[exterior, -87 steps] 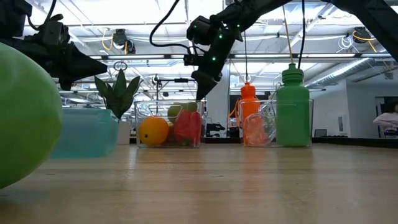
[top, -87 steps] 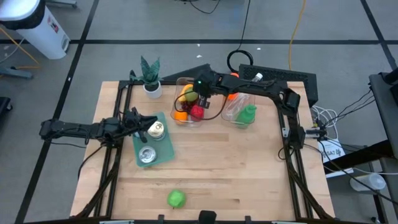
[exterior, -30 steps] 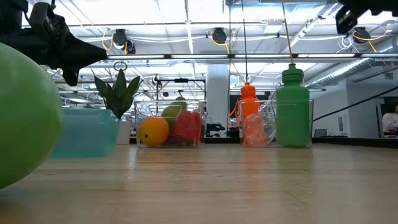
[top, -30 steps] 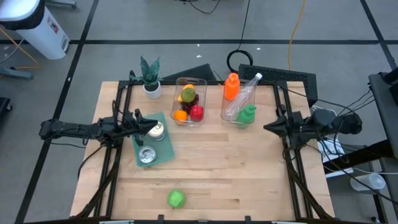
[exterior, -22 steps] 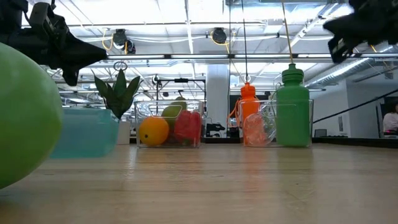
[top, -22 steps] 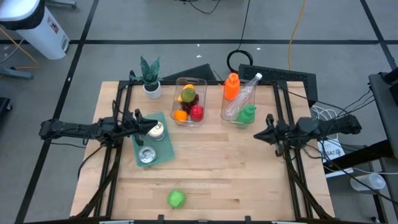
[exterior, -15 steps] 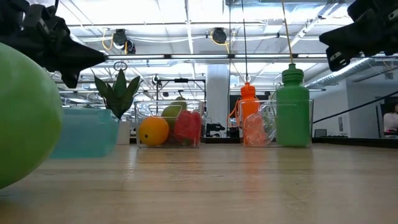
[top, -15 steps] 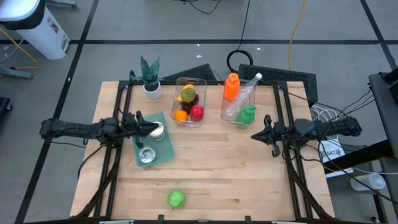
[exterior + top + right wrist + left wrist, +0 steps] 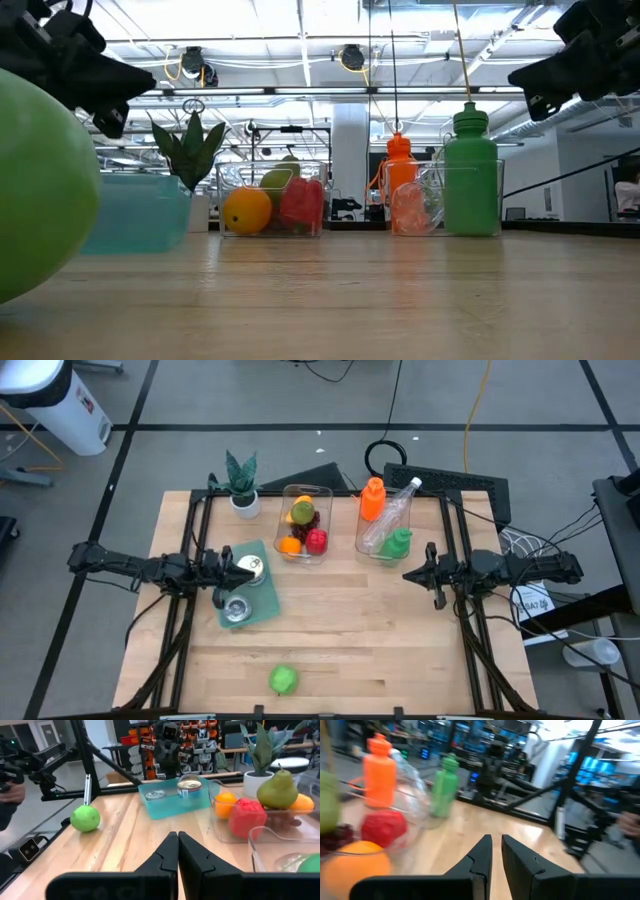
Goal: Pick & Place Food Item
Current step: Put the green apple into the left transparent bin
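- Now that the right end effector (image 9: 410, 574) has pulled back from the far clear bin (image 9: 306, 523) to the counter's (image 9: 350, 630) right edge, pressed together and empty, no food is in transit.
- The left end effector (image 9: 244, 571), also pressed together, has edged over the teal tray (image 9: 262, 608).
- The green apple (image 9: 284, 679) lies alone near the front edge, probably the next pick.

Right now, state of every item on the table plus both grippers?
Left gripper: shut, empty, above the teal tray.
Right gripper: shut, empty, above bare table near the bottle bin.
Green apple: loose on the table, near the front edge.
Fruit bin: holds pear, orange and red fruit.
Bottle bin: orange and green bottles upright, clear bottle leaning.
Two cans: upright on the teal tray.
Potted plant: upright.
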Controlling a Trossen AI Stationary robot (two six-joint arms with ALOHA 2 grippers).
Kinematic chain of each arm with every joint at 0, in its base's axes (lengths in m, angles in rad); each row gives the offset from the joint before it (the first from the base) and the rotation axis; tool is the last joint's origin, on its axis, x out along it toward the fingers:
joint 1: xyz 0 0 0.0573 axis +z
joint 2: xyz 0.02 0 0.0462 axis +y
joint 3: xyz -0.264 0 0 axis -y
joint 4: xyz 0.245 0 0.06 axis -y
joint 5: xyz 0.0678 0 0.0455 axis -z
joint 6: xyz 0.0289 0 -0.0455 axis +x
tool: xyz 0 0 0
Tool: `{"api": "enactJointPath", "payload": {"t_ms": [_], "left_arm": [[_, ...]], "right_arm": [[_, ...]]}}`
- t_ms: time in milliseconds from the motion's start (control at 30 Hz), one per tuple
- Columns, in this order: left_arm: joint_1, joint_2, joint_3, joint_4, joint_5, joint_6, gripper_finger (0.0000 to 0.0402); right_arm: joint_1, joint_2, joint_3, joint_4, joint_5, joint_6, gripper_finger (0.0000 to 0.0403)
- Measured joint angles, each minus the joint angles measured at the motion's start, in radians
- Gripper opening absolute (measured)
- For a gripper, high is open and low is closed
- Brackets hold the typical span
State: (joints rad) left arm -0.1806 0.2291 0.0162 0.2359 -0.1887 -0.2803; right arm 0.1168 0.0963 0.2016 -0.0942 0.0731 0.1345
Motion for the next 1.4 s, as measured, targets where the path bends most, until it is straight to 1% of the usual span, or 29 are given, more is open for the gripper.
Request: {"api": "enactJointPath", "payload": {"t_ms": [100, 200, 300, 333, 400, 500, 600, 700, 767, 800, 900, 1033, 1133, 1200, 1300, 1333, 1400], "left_arm": [[-0.024, 0.000, 0.000, 0.001, 0.036, -0.008, 0.0049], [-0.052, 0.000, 0.000, 0.023, 0.038, 0.020, 0.0049], [-0.095, 0.000, 0.000, 0.057, 0.033, 0.043, 0.0049], [-0.115, 0.001, 0.000, 0.068, 0.016, 0.057, 0.0049], [-0.168, 0.025, 0.004, 0.105, -0.059, 0.096, 0.0049], [-0.258, 0.099, 0.044, 0.119, -0.180, 0.160, 0.0049], [-0.330, 0.215, 0.129, 0.125, -0.267, 0.192, 0.0049], [-0.386, 0.365, 0.239, 0.099, -0.314, 0.209, 0.0049], [-0.417, 0.479, 0.329, 0.051, -0.342, 0.204, 0.0049], [-0.429, 0.534, 0.377, 0.019, -0.354, 0.194, 0.0049], [-0.458, 0.706, 0.520, -0.077, -0.386, 0.156, 0.0049], [-0.485, 0.910, 0.704, -0.189, -0.391, 0.121, 0.0049], [-0.510, 1.052, 0.818, -0.232, -0.389, 0.123, 0.0054], [-0.523, 1.137, 0.883, -0.262, -0.388, 0.127, 0.0071], [-0.533, 1.234, 0.957, -0.294, -0.382, 0.126, 0.0113], [-0.535, 1.258, 0.980, -0.303, -0.369, 0.120, 0.0130], [-0.534, 1.297, 1.021, -0.325, -0.308, 0.088, 0.0169]], "right_arm": [[0.000, 0.000, 0.000, 0.012, 0.000, -0.032, 0.0000], [0.000, 0.000, -0.001, 0.013, -0.007, -0.049, 0.0000], [0.000, 0.000, -0.009, 0.015, -0.087, -0.050, 0.0000], [0.000, 0.000, -0.013, 0.015, -0.116, -0.050, 0.0000], [0.001, 0.000, -0.021, 0.018, -0.157, -0.035, 0.0000], [0.001, 0.000, -0.054, 0.035, -0.138, 0.008, 0.0000], [0.001, 0.001, -0.118, 0.150, -0.116, 0.007, 0.0000], [0.001, 0.000, -0.183, 0.307, -0.078, -0.019, 0.0000], [0.001, 0.003, -0.181, 0.316, -0.046, -0.022, 0.0000], [0.000, 0.004, -0.181, 0.300, -0.044, -0.015, 0.0000], [0.001, 0.001, -0.182, 0.328, -0.050, 0.000, 0.0000], [0.001, 0.004, -0.182, 0.325, -0.049, 0.010, 0.0000], [0.001, 0.003, -0.183, 0.334, -0.049, 0.011, 0.0000], [0.001, 0.004, -0.183, 0.329, -0.049, 0.019, 0.0000], [0.001, 0.003, -0.184, 0.331, -0.050, 0.037, 0.0000], [0.001, 0.004, -0.184, 0.330, -0.051, 0.037, 0.0000], [0.001, 0.004, -0.184, 0.330, -0.051, 0.037, 0.0000]]}}
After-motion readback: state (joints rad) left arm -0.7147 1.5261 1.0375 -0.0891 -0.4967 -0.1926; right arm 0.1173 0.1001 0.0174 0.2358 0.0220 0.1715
